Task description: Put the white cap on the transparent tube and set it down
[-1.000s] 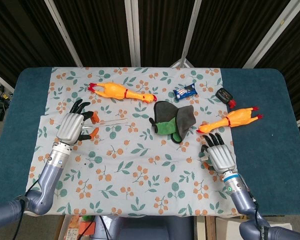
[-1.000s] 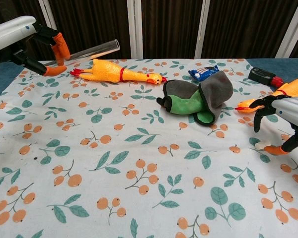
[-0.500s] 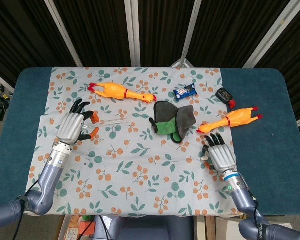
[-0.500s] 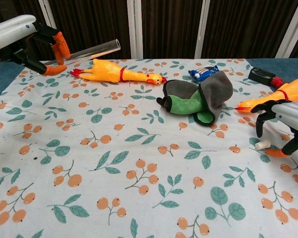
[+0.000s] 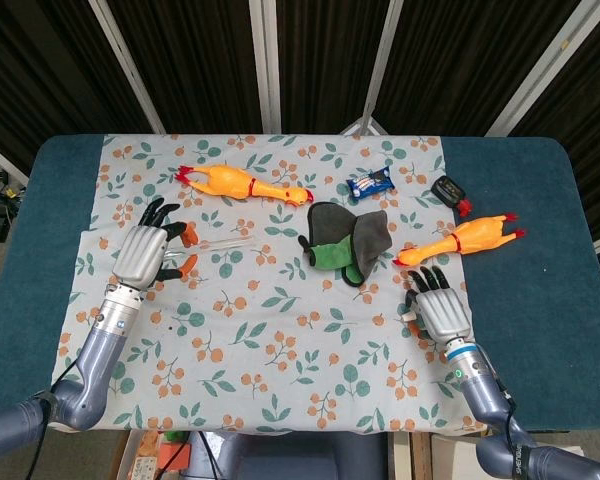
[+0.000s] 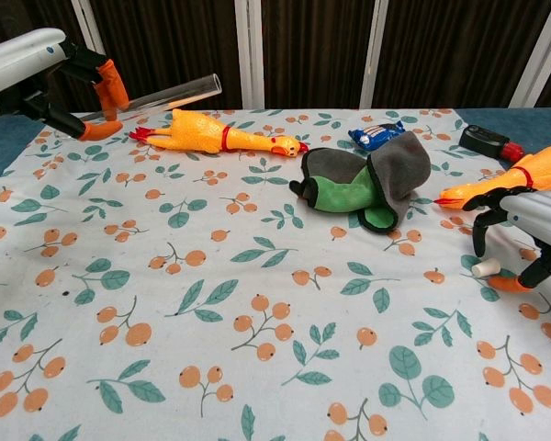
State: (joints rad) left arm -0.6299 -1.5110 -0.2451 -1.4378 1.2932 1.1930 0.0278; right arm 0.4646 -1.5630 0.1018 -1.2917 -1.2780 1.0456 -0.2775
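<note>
Your right hand (image 6: 523, 241) hovered open-fingered over the small white plastic cap (image 6: 482, 269), holding nothing.
Your left hand (image 6: 60, 81) pinched the clear transparent tube (image 6: 170, 93) aloft, probably ready for capping.

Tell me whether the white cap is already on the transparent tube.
No: the white cap lies on the cloth by the right hand, while the left hand holds the transparent tube.
</note>
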